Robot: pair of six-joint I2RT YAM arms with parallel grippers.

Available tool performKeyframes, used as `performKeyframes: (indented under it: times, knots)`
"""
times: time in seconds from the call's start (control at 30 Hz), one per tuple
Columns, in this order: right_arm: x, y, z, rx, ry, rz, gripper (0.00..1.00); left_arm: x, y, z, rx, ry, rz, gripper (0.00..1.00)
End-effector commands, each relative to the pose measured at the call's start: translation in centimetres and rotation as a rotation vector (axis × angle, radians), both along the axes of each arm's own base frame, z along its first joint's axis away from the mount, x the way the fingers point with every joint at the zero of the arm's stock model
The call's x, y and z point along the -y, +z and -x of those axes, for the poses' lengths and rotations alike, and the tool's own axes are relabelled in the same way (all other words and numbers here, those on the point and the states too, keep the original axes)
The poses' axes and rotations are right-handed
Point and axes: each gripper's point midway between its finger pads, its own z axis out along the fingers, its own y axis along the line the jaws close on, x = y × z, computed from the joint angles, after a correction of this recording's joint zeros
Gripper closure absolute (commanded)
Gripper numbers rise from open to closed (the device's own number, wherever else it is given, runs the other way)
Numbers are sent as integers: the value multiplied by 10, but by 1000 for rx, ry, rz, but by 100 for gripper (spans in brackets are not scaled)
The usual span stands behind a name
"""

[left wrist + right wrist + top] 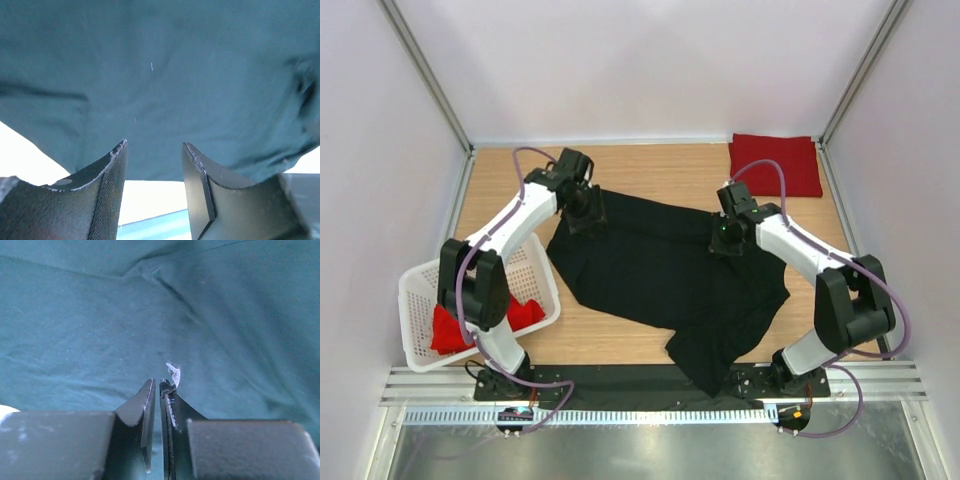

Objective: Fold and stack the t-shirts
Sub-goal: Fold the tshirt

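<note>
A black t-shirt (660, 275) lies spread and rumpled across the middle of the table, its lower part reaching the near edge. My left gripper (585, 215) sits at the shirt's far left corner. In the left wrist view it (154, 145) is open, with the cloth (150, 75) just past its fingertips and nothing between them. My right gripper (728, 238) moves above the shirt's far right part. In the right wrist view it (157, 382) is shut to a thin slit over the cloth (100, 315). No fold shows between its fingers. A folded red t-shirt (775, 165) lies at the back right corner.
A white lattice basket (420, 300) stands at the left edge beside the left arm, with red cloth (448, 330) inside. Grey walls close in the table on three sides. A metal rail (650, 385) runs along the near edge.
</note>
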Motion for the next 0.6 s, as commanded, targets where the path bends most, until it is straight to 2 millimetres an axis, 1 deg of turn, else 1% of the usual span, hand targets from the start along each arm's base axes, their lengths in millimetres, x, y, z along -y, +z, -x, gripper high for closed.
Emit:
performKeyframes:
  times: [0.0,0.03,0.07,0.1,0.13,0.17,0.2,0.23,0.33,0.4,0.43,0.57]
  knots:
    - [-20,-8,-16,21,44,-16,85,17,8,20,26,-31,39,52]
    - [-20,-12,-16,13,50,11,85,18,2,29,9,-37,34,52]
    - [-20,-14,-19,17,58,33,85,21,4,33,16,-47,46,52]
    - [-20,-21,-19,0,62,47,84,22,3,37,11,-56,46,52]
    - [-11,-23,-24,14,42,100,83,24,2,41,4,-62,53,52]
    - [-8,-24,-26,16,37,118,83,22,-3,46,-9,-63,49,52]
    - [-6,-27,-27,11,43,142,83,22,-1,49,-5,-68,56,52]
    - [1,-28,-29,13,35,179,83,22,-2,49,-2,-70,60,52]
    - [8,-28,-34,18,43,229,82,21,-3,53,2,-75,65,53]
    - [9,-29,-37,22,59,245,80,22,-4,54,-8,-81,69,53]
    - [10,-32,-38,16,63,256,79,23,-4,54,-10,-84,73,53]
    - [14,-32,-45,20,64,295,77,25,-2,53,-7,-92,79,53]
